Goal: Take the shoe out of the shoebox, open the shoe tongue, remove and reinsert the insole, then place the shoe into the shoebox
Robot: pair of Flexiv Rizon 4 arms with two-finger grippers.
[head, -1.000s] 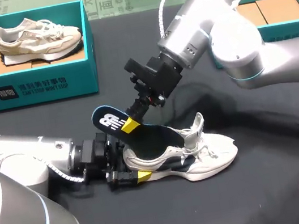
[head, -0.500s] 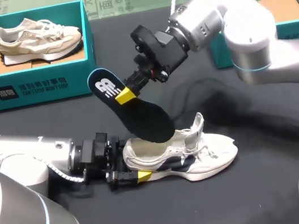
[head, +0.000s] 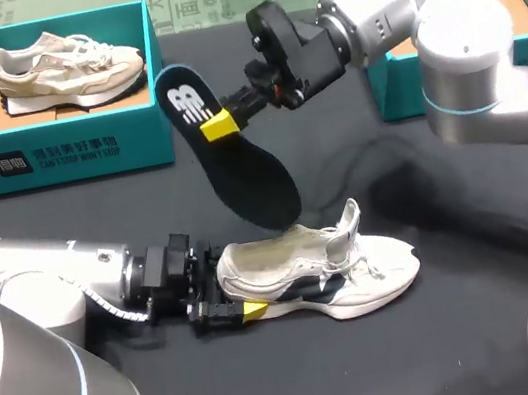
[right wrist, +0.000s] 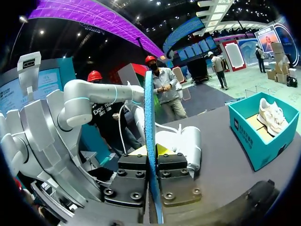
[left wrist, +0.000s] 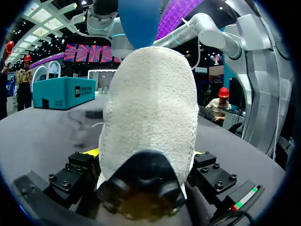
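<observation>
A white sneaker (head: 358, 273) sits upright on the dark table, toe to the right. My left gripper (head: 232, 296) is shut on its heel, and the heel (left wrist: 150, 108) fills the space between the fingers in the left wrist view. A dark blue insole (head: 245, 175) with a white logo hangs tilted in the air above the sneaker, its toe end just over the opening. My right gripper (head: 219, 124) is shut on the insole's heel end. The right wrist view shows the insole (right wrist: 149, 122) edge-on between the closed fingers of the right gripper (right wrist: 153, 155).
A teal shoebox (head: 54, 152) at the back left holds a beige sneaker (head: 64, 64). A second teal shoebox (head: 400, 99) with brown cardboard inserts stands at the back right, partly behind my right arm.
My right gripper has risen and swung back and slightly to the right, drawing the insole up out of the sneaker. The left gripper and the sneaker have stayed put.
</observation>
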